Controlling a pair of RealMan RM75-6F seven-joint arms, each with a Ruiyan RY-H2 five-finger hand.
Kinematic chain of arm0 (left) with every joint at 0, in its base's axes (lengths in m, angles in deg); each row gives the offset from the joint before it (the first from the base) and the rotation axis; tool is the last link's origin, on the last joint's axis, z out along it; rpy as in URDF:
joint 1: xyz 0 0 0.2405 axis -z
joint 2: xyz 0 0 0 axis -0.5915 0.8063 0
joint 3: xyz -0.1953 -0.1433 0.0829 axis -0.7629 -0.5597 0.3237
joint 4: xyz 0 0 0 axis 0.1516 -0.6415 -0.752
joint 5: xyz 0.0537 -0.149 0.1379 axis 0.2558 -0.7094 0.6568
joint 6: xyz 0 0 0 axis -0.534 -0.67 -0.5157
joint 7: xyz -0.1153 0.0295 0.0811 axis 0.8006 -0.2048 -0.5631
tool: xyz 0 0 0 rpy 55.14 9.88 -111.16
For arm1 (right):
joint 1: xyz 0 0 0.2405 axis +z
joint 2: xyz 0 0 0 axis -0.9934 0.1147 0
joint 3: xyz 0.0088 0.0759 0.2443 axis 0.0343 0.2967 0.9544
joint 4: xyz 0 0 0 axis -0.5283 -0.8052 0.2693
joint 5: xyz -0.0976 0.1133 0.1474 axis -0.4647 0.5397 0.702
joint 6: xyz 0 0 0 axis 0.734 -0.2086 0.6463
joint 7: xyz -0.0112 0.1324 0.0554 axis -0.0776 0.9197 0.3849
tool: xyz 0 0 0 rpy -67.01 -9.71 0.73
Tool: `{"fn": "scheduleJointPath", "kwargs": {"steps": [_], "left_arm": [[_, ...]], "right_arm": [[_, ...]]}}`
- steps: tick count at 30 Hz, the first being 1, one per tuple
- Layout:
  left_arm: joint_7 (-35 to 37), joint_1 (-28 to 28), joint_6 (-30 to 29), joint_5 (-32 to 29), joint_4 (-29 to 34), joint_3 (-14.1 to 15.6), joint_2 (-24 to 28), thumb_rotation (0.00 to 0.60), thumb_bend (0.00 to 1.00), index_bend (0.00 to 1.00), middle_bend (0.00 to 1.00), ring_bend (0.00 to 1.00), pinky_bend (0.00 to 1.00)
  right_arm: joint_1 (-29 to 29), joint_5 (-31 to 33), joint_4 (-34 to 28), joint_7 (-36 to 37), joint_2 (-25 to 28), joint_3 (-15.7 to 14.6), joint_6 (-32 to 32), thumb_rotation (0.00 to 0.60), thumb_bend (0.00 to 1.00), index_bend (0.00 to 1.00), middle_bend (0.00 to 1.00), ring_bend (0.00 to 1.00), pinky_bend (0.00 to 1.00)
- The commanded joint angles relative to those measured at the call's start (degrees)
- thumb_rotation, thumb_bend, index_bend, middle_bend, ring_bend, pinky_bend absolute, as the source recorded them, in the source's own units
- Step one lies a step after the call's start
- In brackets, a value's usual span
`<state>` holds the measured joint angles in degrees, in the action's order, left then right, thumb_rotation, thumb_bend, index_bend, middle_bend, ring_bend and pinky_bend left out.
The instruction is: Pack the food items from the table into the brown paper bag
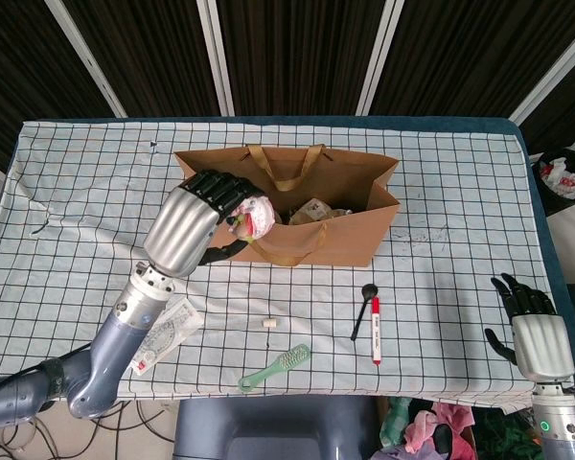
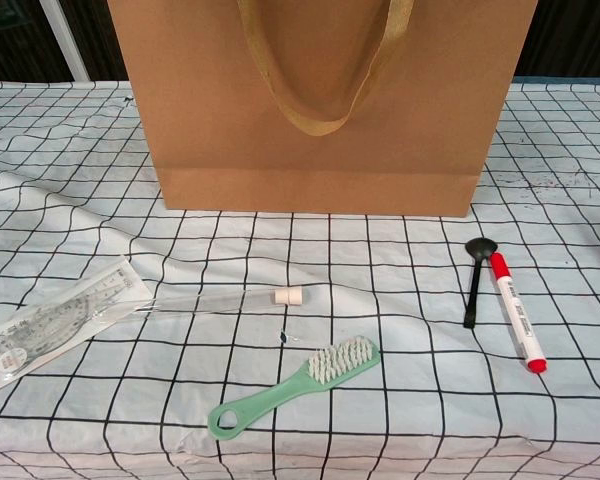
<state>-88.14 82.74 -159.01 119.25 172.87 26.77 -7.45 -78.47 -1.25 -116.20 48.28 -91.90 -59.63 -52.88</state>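
My left hand is raised above the left half of the brown paper bag and grips a pink-and-white cupcake over the bag's opening. Inside the bag several food items show. The chest view shows only the bag's front wall; the left hand is out of that frame. My right hand hovers open above the table's front right corner, far from the bag, holding nothing.
In front of the bag lie a green brush, a clear tube with a white cap, a packaged ruler set, a black spoon and a red-capped marker. A checked cloth covers the table.
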Motion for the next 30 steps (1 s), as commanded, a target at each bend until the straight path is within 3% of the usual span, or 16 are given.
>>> {"fn": "scheduleJointPath", "kwargs": {"steps": [1,5,9,11,14,18,26,30], "left_arm": [[-2.2,2.8,1.4,-6.0,-3.3,-2.6,-2.4,0.600,0.29,0.31,0.41,0.30,0.33],[-1.2,4.6,2.3,-14.2,-5.1,-4.7,-5.1,0.600,0.29,0.31,0.41,0.30,0.33],[-1.7,5.7,2.1,-17.0,-7.0,-4.7,-6.1,0.600,0.28,0.31,0.40,0.29,0.33],[-1.8,6.0,2.1,-17.8,-7.6,-4.7,-6.3,0.600,0.27,0.29,0.37,0.23,0.32],[-2.8,6.3,2.2,-19.8,-7.9,-4.1,-6.1,0.600,0.14,0.20,0.20,0.03,0.21],[-5.5,6.7,2.8,-24.7,-5.7,-4.0,-4.5,0.600,0.06,0.16,0.11,0.00,0.13],[-3.6,5.9,0.6,-23.6,-0.8,-4.8,-1.3,0.600,0.03,0.16,0.09,0.00,0.11],[-4.1,2.4,-3.6,-19.9,5.5,-4.0,3.5,0.600,0.07,0.15,0.10,0.00,0.11]], "right_arm": [[-0.1,0.1,0.0,0.2,0.0,0.1,-0.1,0.600,0.20,0.14,0.13,0.19,0.22],[0.0,0.1,0.1,0.0,0.0,-0.1,0.3,0.600,0.19,0.14,0.13,0.19,0.22],[0.0,0.0,0.0,0.0,0.0,0.0,-0.1,0.600,0.19,0.14,0.13,0.19,0.22],[-0.1,0.0,-0.1,0.1,0.1,0.1,-0.2,0.600,0.20,0.14,0.13,0.19,0.22],[-0.1,0.1,-0.1,0.2,0.1,0.2,-0.2,0.600,0.20,0.14,0.13,0.19,0.22],[0.0,0.0,0.1,0.3,0.0,0.1,-0.2,0.600,0.20,0.14,0.13,0.19,0.22],[0.0,-0.1,0.1,0.2,-0.1,0.0,-0.2,0.600,0.20,0.14,0.13,0.19,0.22],[0.0,-0.1,0.1,0.0,-0.3,-0.1,-0.1,0.600,0.20,0.14,0.13,0.19,0.22]]}}
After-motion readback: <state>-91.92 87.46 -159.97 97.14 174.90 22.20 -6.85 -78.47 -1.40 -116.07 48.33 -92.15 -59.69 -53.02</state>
